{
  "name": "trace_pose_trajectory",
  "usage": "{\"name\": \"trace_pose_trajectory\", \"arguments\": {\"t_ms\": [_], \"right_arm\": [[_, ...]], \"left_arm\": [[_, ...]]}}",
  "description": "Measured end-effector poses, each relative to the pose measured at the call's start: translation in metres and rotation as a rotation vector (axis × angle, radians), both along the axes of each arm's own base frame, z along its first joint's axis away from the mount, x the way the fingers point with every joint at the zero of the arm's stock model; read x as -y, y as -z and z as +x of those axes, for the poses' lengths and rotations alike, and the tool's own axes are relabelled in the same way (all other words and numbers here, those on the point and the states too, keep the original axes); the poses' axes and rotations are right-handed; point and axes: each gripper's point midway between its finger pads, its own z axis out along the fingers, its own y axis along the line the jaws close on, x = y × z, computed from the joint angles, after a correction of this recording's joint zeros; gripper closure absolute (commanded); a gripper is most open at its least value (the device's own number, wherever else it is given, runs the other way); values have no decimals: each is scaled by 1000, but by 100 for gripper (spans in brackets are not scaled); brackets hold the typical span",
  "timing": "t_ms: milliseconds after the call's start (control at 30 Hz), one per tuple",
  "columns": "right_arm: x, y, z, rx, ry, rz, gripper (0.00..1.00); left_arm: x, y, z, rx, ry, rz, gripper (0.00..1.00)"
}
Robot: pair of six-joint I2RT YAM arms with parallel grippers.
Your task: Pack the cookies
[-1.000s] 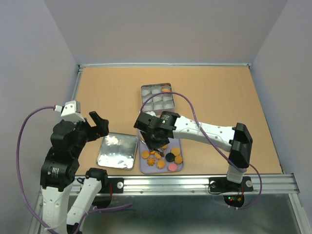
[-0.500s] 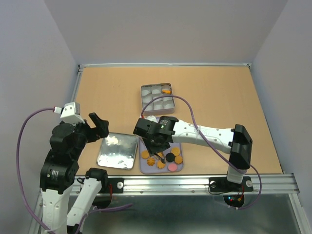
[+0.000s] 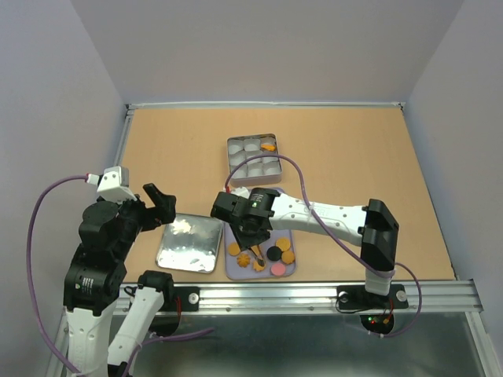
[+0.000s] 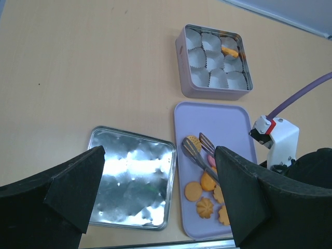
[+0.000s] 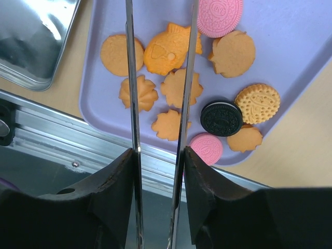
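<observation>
Fingers (image 5: 114,197) of the right hand (image 5: 161,15) hold metal tongs half-open astride an orange animal cookie (image 5: 166,52) on the purple tray (image 5: 290,31).

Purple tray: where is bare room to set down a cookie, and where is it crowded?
Bare: the far half of the purple plastic tray, between the square tin of paper cups and the orange, pink and black cookies. Crowded: the near half, where the cookies lie close together under the right gripper.

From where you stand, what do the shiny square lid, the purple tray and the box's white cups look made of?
Lid: likely thin metal, mirror-bright with rippled glare. Tray: probably plastic, matte, smoothly rounded rim. Cups: seemingly paper, white with pleated walls.
</observation>
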Motion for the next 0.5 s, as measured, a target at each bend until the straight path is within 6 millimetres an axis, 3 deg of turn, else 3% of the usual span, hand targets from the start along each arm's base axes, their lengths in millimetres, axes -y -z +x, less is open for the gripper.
{"name": "trace_pose_trajectory", "arguments": {"t_ms": [300, 500], "right_arm": [[7, -5, 3, 21, 18, -29, 61], [3, -41, 20, 93, 38, 2, 62]], "left_arm": [[1, 2, -1, 1, 6, -3, 1], [1, 4, -2, 2, 7, -3, 1]]}}
